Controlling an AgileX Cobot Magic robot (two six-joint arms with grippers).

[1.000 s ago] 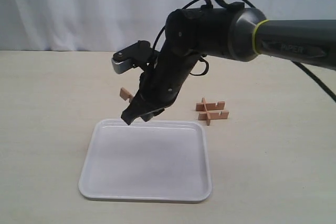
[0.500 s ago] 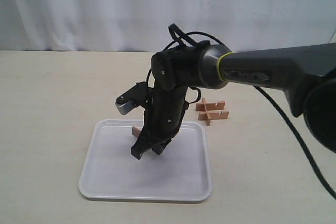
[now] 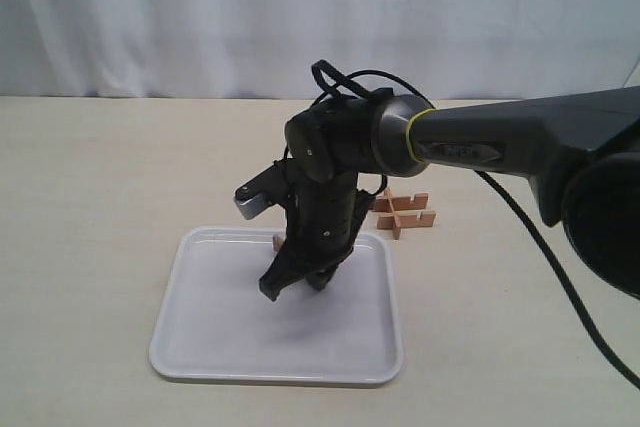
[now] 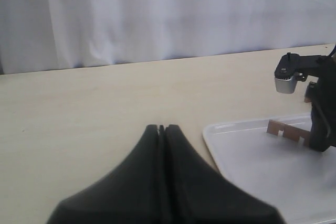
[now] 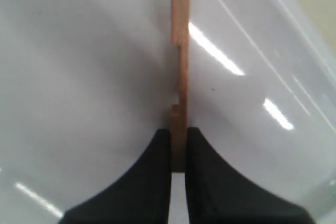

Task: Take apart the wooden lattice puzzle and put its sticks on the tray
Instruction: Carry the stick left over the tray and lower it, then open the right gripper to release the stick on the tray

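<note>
right claw (image 5: 178,136) is clamped on one of the sticks (image 5: 180,51). its two black fingers (image 5: 152,182) press against the slat's flat faces, with only the wood's thickness between them. that grip reads clearly only in the right wrist view. there the stick runs straight out from the fingertips, seen edge-on, with square notches cut into one edge and the white tray (image 5: 79,77) filling the background. whether its outer end touches the tray floor cannot be told.

the exterior view gives the place instead. the claw points down, low over the far half of the tray, slightly right of its middle. the arm (image 3: 330,197) covers nearly all of the stick, and only a small corner of wood shows at the arm's left side, near the tray's far rim. this view also shows the wooden lattice puzzle (image 3: 403,213), which lies on the table (image 3: 90,197) just past the tray's far right corner and clear of it.

the left wrist view shows the held stick side-on, with its notches facing down, close above the tray floor. left claw (image 4: 161,128) appears only in that view. its fingers are together with nothing between them, over bare table to the left of the tray.
</note>
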